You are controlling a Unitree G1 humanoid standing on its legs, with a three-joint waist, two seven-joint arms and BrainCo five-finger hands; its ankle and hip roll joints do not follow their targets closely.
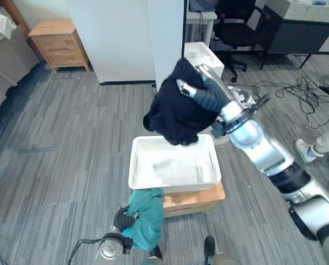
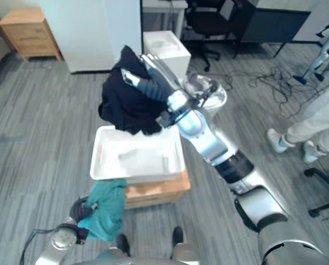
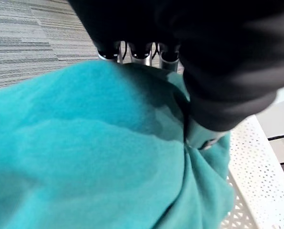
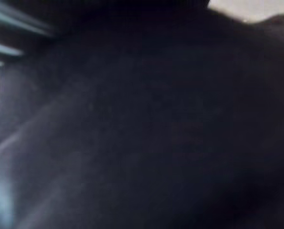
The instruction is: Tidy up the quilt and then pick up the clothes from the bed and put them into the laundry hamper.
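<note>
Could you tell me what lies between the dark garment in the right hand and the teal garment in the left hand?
The white hamper on its wooden stand lies between the dark garment above its far edge and the teal garment at its near corner, in both eye views.

The hamper [image 1: 174,167] sits on a wooden stand [image 1: 195,200]. Above its far edge the right hand [image 1: 200,94] holds up a garment [image 1: 173,113]; at its near left corner another garment [image 1: 145,217] hangs from the left hand [image 1: 123,218], apparently touching the rim.
</note>
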